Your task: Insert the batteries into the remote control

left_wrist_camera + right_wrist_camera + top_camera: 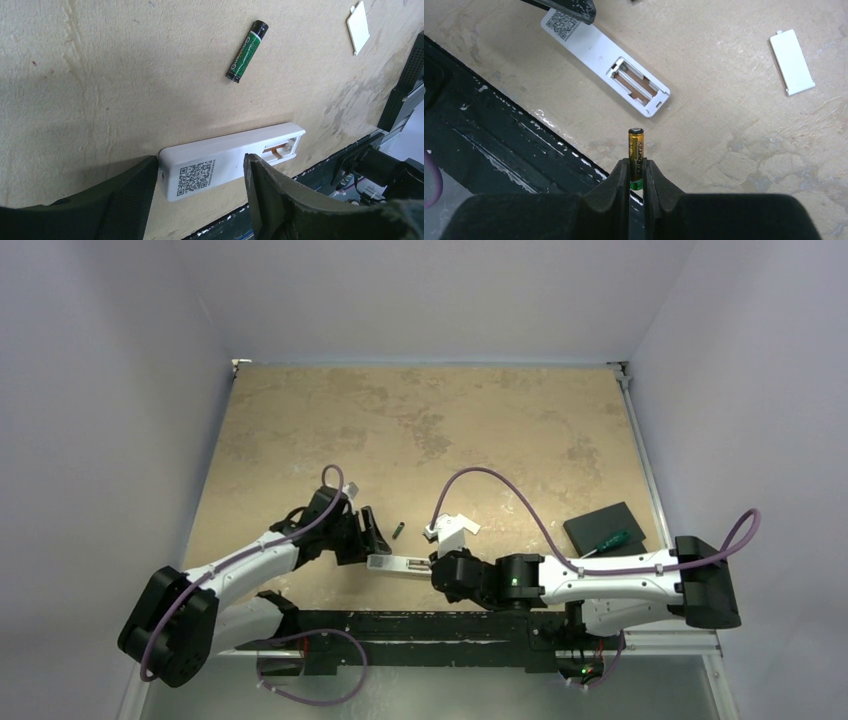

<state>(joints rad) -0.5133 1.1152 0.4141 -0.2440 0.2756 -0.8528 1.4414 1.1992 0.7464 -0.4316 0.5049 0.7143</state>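
The white remote control [235, 147] lies back up near the table's front edge, its battery recess [634, 85] open and empty. It also shows in the top view [402, 564]. My left gripper [199, 165] is open and straddles the remote's QR-code end, with the left finger [135, 195] touching that end. My right gripper [636, 165] is shut on the gold-copper battery [636, 145] and holds it just short of the recess end. The dark green-labelled battery [247, 51] lies loose on the table beyond the remote, also seen from above [398, 531].
The white battery cover [792, 61] lies on the table past the remote's recess end. A black square pad [603, 527] with a green-handled screwdriver [612, 540] on it sits at the right. A black rail [430, 625] runs along the front edge.
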